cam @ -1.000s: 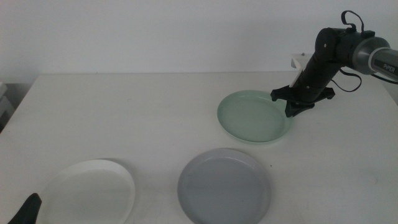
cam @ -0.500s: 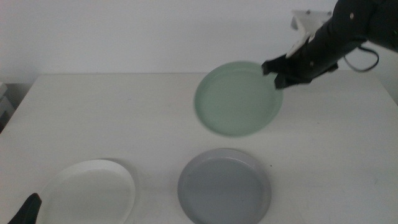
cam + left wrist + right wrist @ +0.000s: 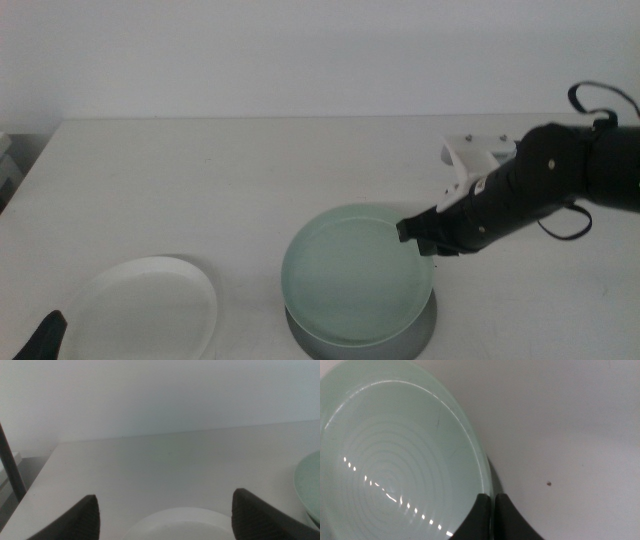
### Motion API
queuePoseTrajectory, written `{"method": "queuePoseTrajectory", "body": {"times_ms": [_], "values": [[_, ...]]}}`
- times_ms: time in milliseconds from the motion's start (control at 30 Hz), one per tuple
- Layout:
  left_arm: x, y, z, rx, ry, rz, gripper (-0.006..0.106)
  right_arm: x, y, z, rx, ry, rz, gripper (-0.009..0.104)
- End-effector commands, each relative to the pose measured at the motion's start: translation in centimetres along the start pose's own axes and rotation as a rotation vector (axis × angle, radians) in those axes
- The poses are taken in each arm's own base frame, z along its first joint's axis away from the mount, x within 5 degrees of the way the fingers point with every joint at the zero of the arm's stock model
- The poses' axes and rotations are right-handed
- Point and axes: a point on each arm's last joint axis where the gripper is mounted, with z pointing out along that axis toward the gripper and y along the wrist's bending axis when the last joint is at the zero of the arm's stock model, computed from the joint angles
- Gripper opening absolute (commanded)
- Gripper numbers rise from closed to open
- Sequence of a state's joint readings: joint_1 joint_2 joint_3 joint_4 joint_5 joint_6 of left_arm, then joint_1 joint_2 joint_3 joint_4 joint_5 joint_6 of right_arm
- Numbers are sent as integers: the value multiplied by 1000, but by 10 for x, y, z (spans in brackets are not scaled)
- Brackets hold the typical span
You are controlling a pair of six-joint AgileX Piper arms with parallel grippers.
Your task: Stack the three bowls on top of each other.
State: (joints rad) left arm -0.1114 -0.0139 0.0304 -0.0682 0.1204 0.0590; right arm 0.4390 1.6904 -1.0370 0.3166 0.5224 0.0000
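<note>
My right gripper [image 3: 420, 236] is shut on the right rim of the pale mint green bowl [image 3: 352, 272] and holds it just above the grey bowl [image 3: 420, 333], of which only the front and right edge shows beneath it. The right wrist view shows the green bowl [image 3: 395, 460] with its rim pinched between my closed jaws [image 3: 492, 510]. The white bowl [image 3: 145, 308] lies at the front left of the table; its far rim also shows in the left wrist view [image 3: 180, 522]. My left gripper [image 3: 162, 520] waits open at the front left corner, over the white bowl's near side.
The white table [image 3: 200, 190] runs back to a pale wall. A white mount [image 3: 470, 160] sits on my right arm's wrist. A dark upright bar [image 3: 10, 465] stands off the table's left edge.
My right gripper lifted the mint green bowl off the back right of the table, carried it forward and left, and lowered it over the grey bowl. The left arm stayed still.
</note>
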Motion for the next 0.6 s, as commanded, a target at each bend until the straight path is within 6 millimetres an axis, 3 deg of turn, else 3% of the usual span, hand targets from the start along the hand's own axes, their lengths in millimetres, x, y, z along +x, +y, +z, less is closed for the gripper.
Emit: {"method": "queuePoseTrajectory", "body": {"times_ms": [0,367,567], "values": [[-9,0,-2,-5,-96,-13,88,-9,4,-12,-16,-130,-1,-1],[-9,0,-2,-5,-96,-13,88,3,-1,3,-2,-42,7,1],[-9,0,-2,-5,-96,-13,88,4,-1,3,-2,-35,7,16]]}}
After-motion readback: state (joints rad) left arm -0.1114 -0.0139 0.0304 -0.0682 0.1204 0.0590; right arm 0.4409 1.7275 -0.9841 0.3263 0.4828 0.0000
